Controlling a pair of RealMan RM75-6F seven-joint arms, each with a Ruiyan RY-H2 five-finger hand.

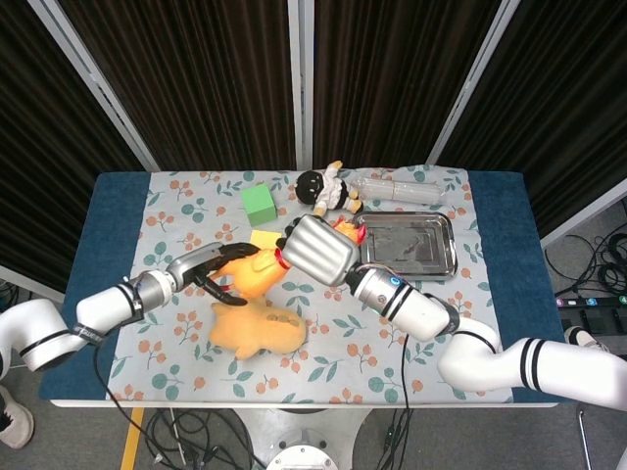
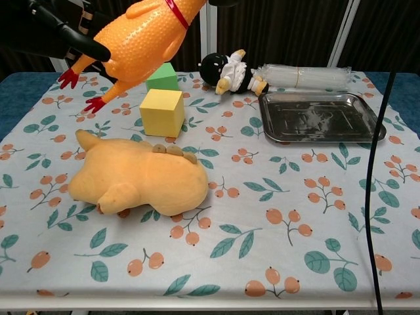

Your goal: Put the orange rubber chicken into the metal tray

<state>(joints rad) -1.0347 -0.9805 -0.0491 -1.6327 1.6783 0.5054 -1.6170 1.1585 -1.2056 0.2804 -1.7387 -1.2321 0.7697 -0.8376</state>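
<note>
The orange rubber chicken (image 1: 257, 273) hangs in the air over the left middle of the table, head toward the right, red feet (image 2: 80, 82) to the left. My right hand (image 1: 319, 251), silver back up, grips it at the neck end. My left hand (image 1: 212, 271) has its dark fingers (image 2: 73, 41) spread above and below the chicken's (image 2: 141, 41) rear; one finger lies against it. The metal tray (image 1: 443, 257) sits at the back right with nothing in it, right of both hands; in the chest view the tray (image 2: 321, 134) is well off to the right.
A yellow plush dinosaur (image 2: 138, 178) lies under the chicken. Behind it stand a yellow cube (image 2: 161, 111) and a green cube (image 1: 259, 204). A small doll (image 1: 328, 188) and a bundle of clear plastic bags (image 1: 397, 186) lie along the far edge beside the tray.
</note>
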